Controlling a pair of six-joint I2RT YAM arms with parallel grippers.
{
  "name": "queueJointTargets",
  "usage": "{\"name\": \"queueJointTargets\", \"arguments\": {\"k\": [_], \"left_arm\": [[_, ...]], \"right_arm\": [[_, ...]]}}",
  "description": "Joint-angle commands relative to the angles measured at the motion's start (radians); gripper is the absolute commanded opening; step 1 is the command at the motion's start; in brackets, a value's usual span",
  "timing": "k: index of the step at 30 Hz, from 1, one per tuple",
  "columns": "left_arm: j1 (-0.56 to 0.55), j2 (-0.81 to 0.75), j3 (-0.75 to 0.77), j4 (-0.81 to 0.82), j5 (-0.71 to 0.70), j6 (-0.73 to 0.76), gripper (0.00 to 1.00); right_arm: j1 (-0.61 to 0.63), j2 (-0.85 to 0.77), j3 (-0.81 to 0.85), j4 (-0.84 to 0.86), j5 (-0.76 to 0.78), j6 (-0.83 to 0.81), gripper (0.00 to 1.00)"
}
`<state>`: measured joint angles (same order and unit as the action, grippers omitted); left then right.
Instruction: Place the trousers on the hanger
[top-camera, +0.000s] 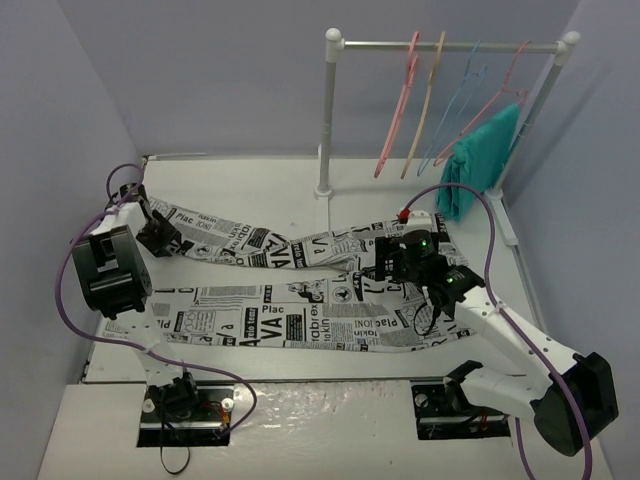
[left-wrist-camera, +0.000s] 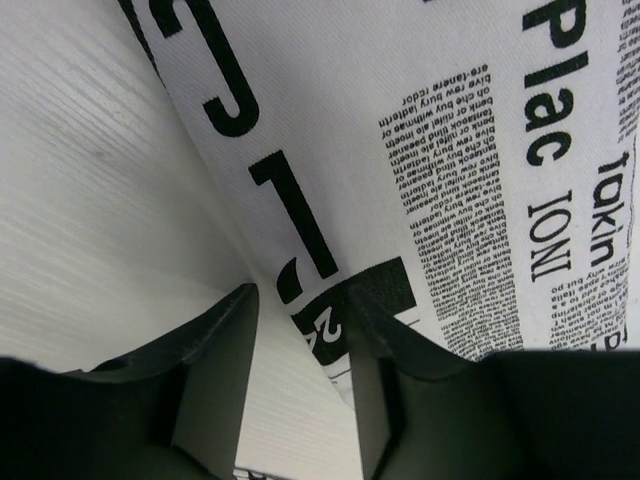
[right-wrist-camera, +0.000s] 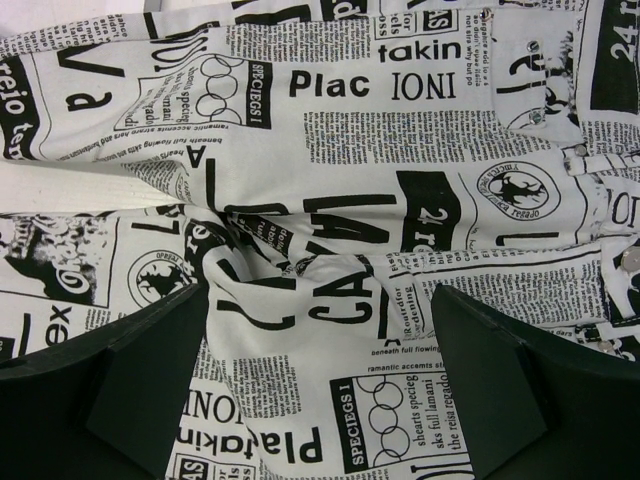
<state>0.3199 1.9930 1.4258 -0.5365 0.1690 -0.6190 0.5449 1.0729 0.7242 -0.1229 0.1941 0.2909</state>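
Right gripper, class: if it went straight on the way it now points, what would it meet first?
The trousers: the right gripper points at rumpled fabric lying between its open jaws. How near it is remains unclear.

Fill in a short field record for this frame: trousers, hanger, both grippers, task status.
trousers: spread on the table, legs running left, waist end to the right
hanger: pink, hooked on the rail at the back right, nothing on it
left gripper: fingers apart at the end of the far leg, fabric edge in the gap
right gripper: wide open over bunched fabric near the waist, holding nothing
task status: trousers not yet on the hanger
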Motion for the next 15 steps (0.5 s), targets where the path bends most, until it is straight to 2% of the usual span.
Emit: {"name": "queueJointTargets", "arguments": {"k": [1,4,7,9,15], "left_arm": [[-0.004,0.020,0.017,0.005,-0.038,-0.020,0.29],[-0.009,0.036,0.023,0.002,-0.042,-0.014,0.22],[-0.013,0.046,0.028,0.001,-0.049,-0.007,0.09],[-0.015,0.046,0.031,0.003,-0.048,0.002,0.01],[-0.015,0.002,0.010,0.010,-0.045,0.054,0.00]], "right_arm": [[0.004,-0.023,0.010,0.030,0.022,0.013,0.91],[0.006,-0.024,0.014,0.029,0.020,0.010,0.95],[0.006,-0.027,0.021,0.026,0.018,0.001,1.00],[0.006,-0.032,0.028,0.023,0.020,-0.005,1.00],[0.006,-0.052,0.046,0.007,0.022,-0.019,1.00]]}}
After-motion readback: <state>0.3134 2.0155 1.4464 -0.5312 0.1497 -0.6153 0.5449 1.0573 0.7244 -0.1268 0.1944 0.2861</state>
